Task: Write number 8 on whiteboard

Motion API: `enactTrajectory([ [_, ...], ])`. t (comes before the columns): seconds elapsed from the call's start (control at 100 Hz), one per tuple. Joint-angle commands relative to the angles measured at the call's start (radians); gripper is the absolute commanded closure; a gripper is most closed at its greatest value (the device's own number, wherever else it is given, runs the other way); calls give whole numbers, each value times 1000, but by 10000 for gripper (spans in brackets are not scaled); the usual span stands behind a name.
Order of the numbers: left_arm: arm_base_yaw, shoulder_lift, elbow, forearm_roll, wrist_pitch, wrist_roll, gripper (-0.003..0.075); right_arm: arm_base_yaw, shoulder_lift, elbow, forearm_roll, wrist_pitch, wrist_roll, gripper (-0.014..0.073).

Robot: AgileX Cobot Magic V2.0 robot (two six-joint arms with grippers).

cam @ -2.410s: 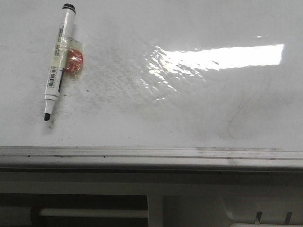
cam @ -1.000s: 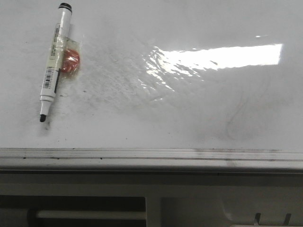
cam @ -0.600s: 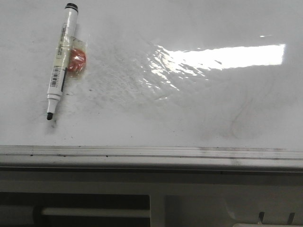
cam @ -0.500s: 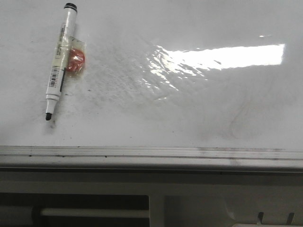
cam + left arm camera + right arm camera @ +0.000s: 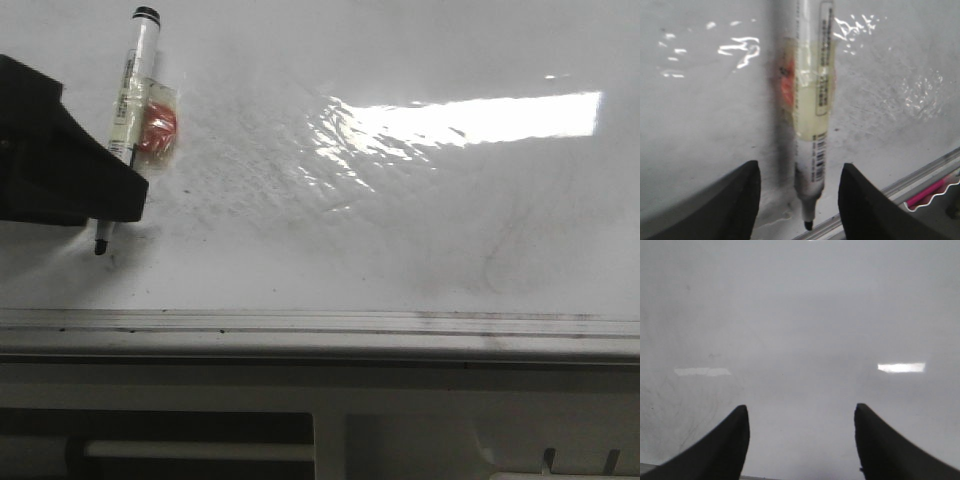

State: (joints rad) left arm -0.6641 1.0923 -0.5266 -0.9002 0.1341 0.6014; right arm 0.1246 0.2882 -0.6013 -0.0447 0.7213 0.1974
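black left end effector (image 5: pixel 799 192) spread apart around marker (image 5: pixel 810 125) on whiteboard (image 5: pixel 400 250).

Left end effector has entered the front view; marker partly covered.

The left end effector (image 5: pixel 60 160) now shows as a dark mass at the left edge of the front view, where half a second ago only bare whiteboard (image 5: pixel 400 250) lay. It overlaps the lower barrel of the marker (image 5: pixel 128 110), so the barcode section seen earlier is hidden and only the black tip shows below it (the cap end and the orange taped piece (image 5: pixel 157 127) remain exposed). A shadow has appeared on the board under the end effector. In the left wrist view its fingers (image 5: pixel 730 205) stand spread either side of the marker's tip end, not touching it.
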Motion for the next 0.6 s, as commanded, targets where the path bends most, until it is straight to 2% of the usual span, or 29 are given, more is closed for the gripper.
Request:
enactTrajectory([
  [0.0,-4,20,-29,-24,-79,2,448,0,19,-37,9,-73,-6,195],
  [0.08,-4,17,-29,-24,-71,2,612,1,24,-41,45,-81,-23,195],
  [0.13,-4,8,-31,-24,-56,2,737,8,28,-43,110,-91,-106,195],
  [0.25,-7,-38,-58,-15,76,63,741,35,68,-61,436,-77,-448,195],
  [0.39,-56,-126,-94,-17,345,364,741,74,168,-85,775,56,-885,195],
  [0.44,-84,-161,-94,-19,422,501,741,87,210,-86,858,115,-1027,195],
  [0.5,-125,-192,-94,-19,474,602,741,104,264,-86,938,175,-1157,195],
  [0.59,-165,-219,-94,-19,458,657,741,147,330,-86,1005,193,-1272,195],
])
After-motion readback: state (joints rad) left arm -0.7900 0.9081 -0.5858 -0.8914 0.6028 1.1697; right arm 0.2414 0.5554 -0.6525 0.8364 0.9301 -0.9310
